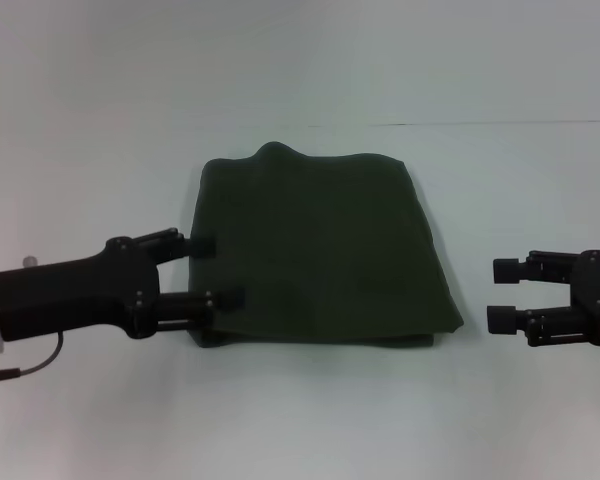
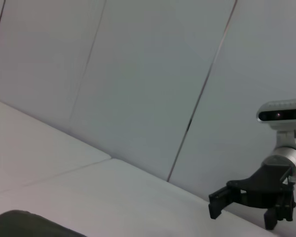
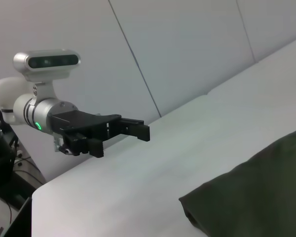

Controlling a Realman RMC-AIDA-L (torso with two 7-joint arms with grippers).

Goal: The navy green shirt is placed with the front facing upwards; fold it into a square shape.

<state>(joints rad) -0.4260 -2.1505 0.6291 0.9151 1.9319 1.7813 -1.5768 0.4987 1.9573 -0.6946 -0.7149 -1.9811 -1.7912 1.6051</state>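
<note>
The navy green shirt (image 1: 320, 255) lies folded into a rough square on the white table, with plain green cloth on top and no lettering showing. My left gripper (image 1: 218, 270) is open at the shirt's left edge, its fingertips (image 1: 230, 297) over the edge of the cloth. My right gripper (image 1: 500, 294) is open and empty to the right of the shirt, clear of it. The shirt's edge also shows in the left wrist view (image 2: 29, 224) and in the right wrist view (image 3: 251, 197). Each wrist view shows the other arm's gripper farther off.
The white table (image 1: 310, 420) spreads around the shirt, with a thin seam line (image 1: 480, 124) across its far part. A light panelled wall (image 2: 148, 74) stands behind the table.
</note>
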